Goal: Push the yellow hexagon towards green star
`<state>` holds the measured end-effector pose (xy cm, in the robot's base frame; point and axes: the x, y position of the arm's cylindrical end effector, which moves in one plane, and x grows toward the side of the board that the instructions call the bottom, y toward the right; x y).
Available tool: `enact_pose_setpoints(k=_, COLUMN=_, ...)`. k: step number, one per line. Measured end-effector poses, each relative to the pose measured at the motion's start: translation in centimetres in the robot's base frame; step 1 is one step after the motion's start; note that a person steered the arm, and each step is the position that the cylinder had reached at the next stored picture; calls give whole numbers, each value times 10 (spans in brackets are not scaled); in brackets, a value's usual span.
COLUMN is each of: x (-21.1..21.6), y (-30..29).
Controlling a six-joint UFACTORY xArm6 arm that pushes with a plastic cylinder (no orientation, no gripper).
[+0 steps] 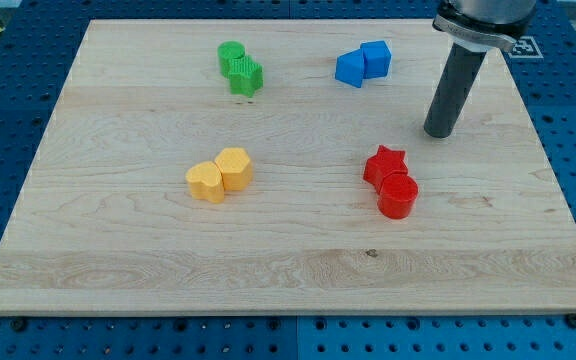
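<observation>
Hidden or cut off: you see only the lower stretch of the arm; its grey collar runs out of the view's top right, so the rest of it cannot be made out.
Hard to make out: in each colour pair the two blocks press together, so you cannot trace the seam between them cleanly, and the exact shape of the left yellow block stays unclear.
Desk: a pale wooden desk lies on a blue perforated base that shows on all sides.
Yellow pair: the yellow hexagon block sits left of centre, touching a second yellow block on its lower left.
Green pair: the green star block lies near the view's top, above the hexagon and well apart from it, touching a green round block at its upper left.
Between them: you have bare wood from the hexagon up to the star; only the second yellow block crowds the hexagon.
Blue pair: a blue angular block and a blue cube touch each other at the top, right of the green pair.
Red pair: a red star block touches a red cylinder below it, right of centre.
Arm pose: the dark rod leans slightly, its upper end further right than its foot.
Claw: you have no claw here, only my tip, resting on the desk between the blue and red pairs, touching neither, well apart from the hexagon.
</observation>
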<state>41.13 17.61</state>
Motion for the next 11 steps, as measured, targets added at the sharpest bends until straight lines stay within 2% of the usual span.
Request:
enact_pose_setpoints(k=2, x=-2, y=3)
enact_pose_setpoints(k=3, x=-2, y=-26)
enact_pose_setpoints(k=4, x=-7, y=-105)
enact_pose_setpoints(k=5, x=-9, y=-136)
enact_pose_setpoints(k=9, x=101, y=-172)
enact_pose_setpoints(k=10, x=103, y=-177)
enact_pose_setpoints(k=11, x=101, y=-206)
